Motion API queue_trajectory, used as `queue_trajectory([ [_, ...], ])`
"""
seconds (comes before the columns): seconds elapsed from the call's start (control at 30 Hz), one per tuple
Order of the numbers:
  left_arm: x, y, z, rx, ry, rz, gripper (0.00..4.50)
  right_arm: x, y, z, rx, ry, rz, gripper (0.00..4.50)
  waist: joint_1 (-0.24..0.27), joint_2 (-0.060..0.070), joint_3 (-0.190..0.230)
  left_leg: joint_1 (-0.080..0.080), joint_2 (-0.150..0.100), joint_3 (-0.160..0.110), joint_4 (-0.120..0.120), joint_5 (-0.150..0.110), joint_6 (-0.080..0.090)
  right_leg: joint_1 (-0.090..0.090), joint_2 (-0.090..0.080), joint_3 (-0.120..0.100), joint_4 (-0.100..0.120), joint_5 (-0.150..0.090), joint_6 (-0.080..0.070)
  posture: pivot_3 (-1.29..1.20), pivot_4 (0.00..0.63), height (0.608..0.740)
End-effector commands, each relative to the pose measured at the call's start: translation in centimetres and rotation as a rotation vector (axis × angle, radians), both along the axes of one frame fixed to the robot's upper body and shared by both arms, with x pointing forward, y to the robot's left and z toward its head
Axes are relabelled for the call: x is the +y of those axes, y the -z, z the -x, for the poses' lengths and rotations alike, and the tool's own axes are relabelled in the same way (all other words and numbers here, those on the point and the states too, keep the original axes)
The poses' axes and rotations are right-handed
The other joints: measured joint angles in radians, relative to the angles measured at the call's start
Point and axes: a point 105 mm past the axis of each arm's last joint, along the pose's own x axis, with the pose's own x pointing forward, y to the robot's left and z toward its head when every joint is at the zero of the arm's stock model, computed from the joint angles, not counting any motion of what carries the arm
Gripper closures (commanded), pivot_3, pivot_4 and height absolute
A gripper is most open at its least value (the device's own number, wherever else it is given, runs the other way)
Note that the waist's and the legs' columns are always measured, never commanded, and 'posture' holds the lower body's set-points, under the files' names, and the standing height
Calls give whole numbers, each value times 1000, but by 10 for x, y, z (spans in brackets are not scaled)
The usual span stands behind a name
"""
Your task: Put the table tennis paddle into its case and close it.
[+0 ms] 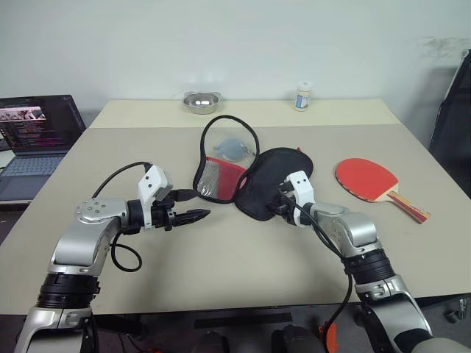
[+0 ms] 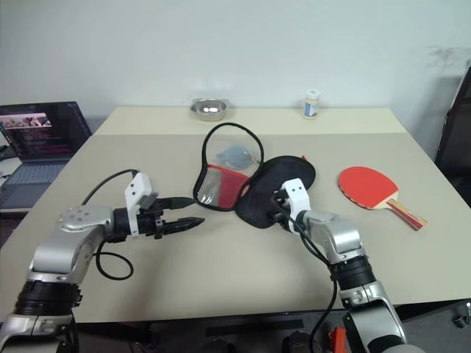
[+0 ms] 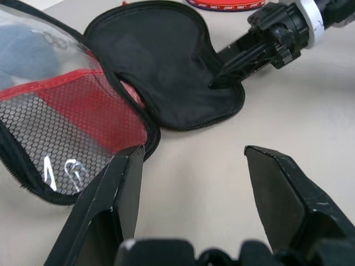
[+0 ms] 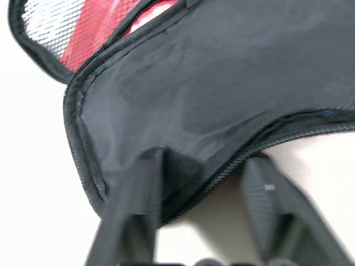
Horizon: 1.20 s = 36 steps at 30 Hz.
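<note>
1. The table tennis paddle (image 1: 366, 179) lay flat on the beige table (image 1: 221, 250), at about three o'clock from the case and well apart from it; its round face was smooth red rubber, its short handle light wood edged in red, pointing toward four o'clock.
2. The case (image 1: 271, 182) lay unzipped and spread open near the table's middle: a soft black fabric half, paddle-shaped with a zip-toothed rim, and at its nine o'clock a red half (image 1: 218, 179) with a fine mesh panel and a white logo, trimmed in black.
3. A clear plastic window ringed by the same black piping formed the far part of the red half, with a small grey round pouch (image 1: 234, 148) on a chain behind it.
4. The right gripper (image 1: 282, 206) reached forward and slightly down from five o'clock, its black fingers straddling the near edge of the black half, one on top of the fabric and one beyond the rim; whether they had actually pinched it I cannot tell.
5. The left gripper (image 1: 193, 206) hovered just above the table at the case's seven o'clock, pointing toward the red half, its fingers spread and holding nothing.
6. At the table's far edge sat a shiny steel bowl (image 1: 201, 101) and a small white bottle (image 1: 303, 96); an open laptop (image 1: 37, 140) stood at ten o'clock.
</note>
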Motion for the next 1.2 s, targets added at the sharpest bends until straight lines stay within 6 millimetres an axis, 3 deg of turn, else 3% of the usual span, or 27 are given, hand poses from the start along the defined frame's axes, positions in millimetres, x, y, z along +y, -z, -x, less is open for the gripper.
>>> queue_trajectory([
  [0.03, -8, -16, 0, -71, 30, -8, 1365, 1, -11, 0, -43, 4, -3, 3943, 0, 0, 0, 0, 0, 0, 0, 0, 0, 0, 0, 0, 0, 0, -1, 0, 150, 740],
  [0.1, -8, -17, 0, -73, 33, -7, 1365, -6, -10, -2, -31, 26, -4, 4489, 0, 0, 0, 0, 0, 0, 0, 0, 0, 0, 0, 0, 0, 1, -1, 0, 150, 740],
  [0.33, -13, -17, 6, -68, 74, -24, 1365, -38, -13, 5, 37, 23, -12, 4489, 9, 0, 0, -1, -1, 1, 0, 0, 0, 0, 3, 1, -1, 1, -1, 0, 150, 740],
  [0.5, -23, -15, 10, -66, 112, -34, 1365, -79, -24, 5, 45, 23, 62, 4489, 17, 0, 0, -1, -1, 2, 0, 0, 0, 0, 3, 1, -2, 1, -1, 0, 150, 740],
  [0.63, -26, -13, 10, -60, 131, -41, 1365, -96, -27, 7, 80, -3, 110, 4489, 22, 0, 0, -1, 0, 2, 0, 0, 0, -1, 4, 1, -2, 0, -2, 0, 150, 740],
  [0.8, -29, -11, 11, -54, 142, -44, 1365, -112, -27, 7, 115, -17, 151, 4489, 21, 0, 0, 0, 0, 1, 0, 0, 0, -1, 7, 1, -1, 0, -5, 0, 150, 740],
  [1.07, -30, -9, 13, -49, 147, -42, 1365, -118, -33, -8, 99, 11, 154, 4489, 22, 0, 0, 0, 1, 1, 0, 0, 0, -1, 8, 1, -1, -1, -6, 0, 150, 740],
  [1.2, -31, -9, 13, -51, 146, -38, 1365, -124, -38, -16, 72, 41, 169, 3498, 22, 0, 0, -1, 1, 1, 0, 0, 0, -2, 8, 1, -1, 0, -6, 0, 150, 740],
])
